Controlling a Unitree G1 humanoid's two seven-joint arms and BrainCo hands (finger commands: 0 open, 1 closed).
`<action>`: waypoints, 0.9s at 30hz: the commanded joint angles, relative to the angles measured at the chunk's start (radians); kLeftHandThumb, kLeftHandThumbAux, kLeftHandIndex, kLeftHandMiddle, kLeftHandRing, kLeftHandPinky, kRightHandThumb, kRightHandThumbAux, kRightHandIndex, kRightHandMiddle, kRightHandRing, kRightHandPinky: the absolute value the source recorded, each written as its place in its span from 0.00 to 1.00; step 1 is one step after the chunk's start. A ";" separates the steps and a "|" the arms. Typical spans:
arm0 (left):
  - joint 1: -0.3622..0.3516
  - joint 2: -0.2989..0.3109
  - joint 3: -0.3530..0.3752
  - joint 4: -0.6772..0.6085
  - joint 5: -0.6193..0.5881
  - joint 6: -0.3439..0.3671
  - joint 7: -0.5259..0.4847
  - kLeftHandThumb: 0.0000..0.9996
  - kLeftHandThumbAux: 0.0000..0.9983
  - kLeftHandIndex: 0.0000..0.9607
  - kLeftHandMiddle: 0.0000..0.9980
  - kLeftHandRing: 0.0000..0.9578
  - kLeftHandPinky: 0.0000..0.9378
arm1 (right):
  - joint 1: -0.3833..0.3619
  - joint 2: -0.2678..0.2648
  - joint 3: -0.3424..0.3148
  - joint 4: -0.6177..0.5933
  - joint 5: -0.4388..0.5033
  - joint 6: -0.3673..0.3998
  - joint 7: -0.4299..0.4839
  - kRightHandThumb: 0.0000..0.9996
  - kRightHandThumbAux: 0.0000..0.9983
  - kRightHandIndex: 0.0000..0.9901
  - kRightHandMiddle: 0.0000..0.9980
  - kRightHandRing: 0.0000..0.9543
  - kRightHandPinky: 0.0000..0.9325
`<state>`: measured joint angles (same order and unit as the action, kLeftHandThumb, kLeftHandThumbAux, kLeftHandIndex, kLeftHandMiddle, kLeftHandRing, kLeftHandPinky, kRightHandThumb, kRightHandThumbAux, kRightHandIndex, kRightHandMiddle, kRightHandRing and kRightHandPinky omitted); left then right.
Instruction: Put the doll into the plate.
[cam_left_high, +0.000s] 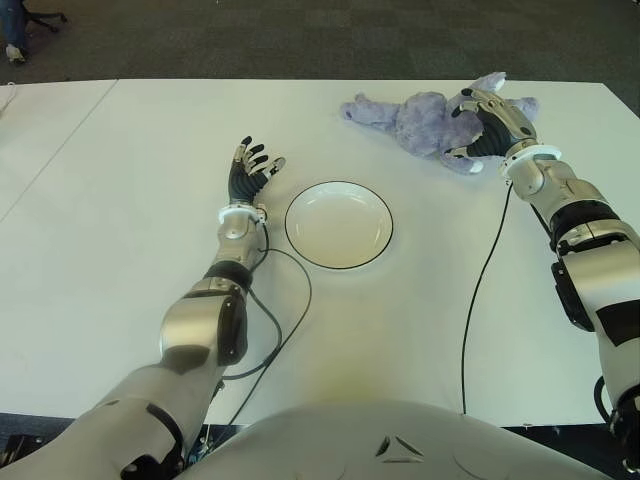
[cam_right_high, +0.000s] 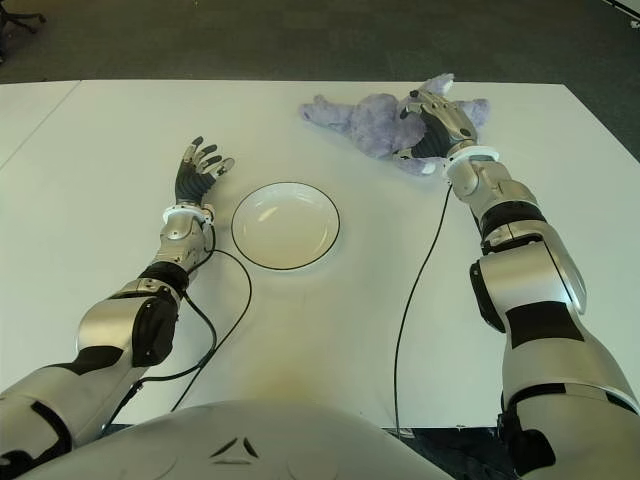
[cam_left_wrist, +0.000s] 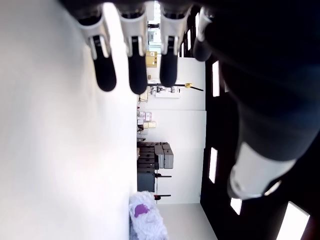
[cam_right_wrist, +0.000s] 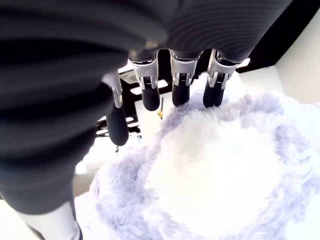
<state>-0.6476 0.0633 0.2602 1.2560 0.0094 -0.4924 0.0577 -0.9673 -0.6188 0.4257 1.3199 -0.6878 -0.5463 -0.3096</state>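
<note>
Right now my right robot hand (cam_left_high: 487, 122) sits over the doll (cam_left_high: 420, 118), which lies on its side near the far right edge of the tabletop (cam_left_high: 120, 200). In the right wrist view the fingers (cam_right_wrist: 150, 90) reach out over the fluffy body and look only loosely draped, not yet clamped; I judge the grasp unfinished. The plate (cam_left_high: 339, 224) waits nearer the middle of the tabletop, well apart from the doll and with nothing in it.

What worries me is the fur. The doll is soft and bulky, so if I curl the fingers on the pile alone, I could pinch a tuft and have it slide out on the lift. The hand also seems to cover one end rather than the middle, so the rest could droop, drag across the tabletop and catch the plate's rim, nudging it.

My left robot hand (cam_left_high: 248, 170) shows just left of the plate, fingers spread and holding nothing. A wide swing could clip it.
</note>
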 joint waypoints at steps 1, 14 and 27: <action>0.119 -0.050 -0.007 0.090 0.004 0.117 0.009 0.05 0.75 0.05 0.18 0.22 0.23 | 0.017 -0.018 0.031 0.015 -0.033 0.020 -0.002 0.11 0.77 0.26 0.06 0.00 0.00; 0.119 -0.053 -0.006 0.090 0.001 0.114 0.002 0.04 0.74 0.06 0.19 0.23 0.23 | -0.007 -0.057 0.067 0.019 -0.060 0.027 -0.024 0.11 0.80 0.28 0.08 0.00 0.00; 0.118 -0.057 -0.005 0.090 0.000 0.112 -0.003 0.05 0.75 0.05 0.18 0.22 0.24 | -0.030 -0.082 0.066 0.021 -0.052 0.043 -0.018 0.15 0.81 0.26 0.07 0.00 0.00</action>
<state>-0.6477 0.0592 0.2571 1.2560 0.0127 -0.4924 0.0632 -0.9881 -0.6941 0.4903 1.3345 -0.7335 -0.5122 -0.3298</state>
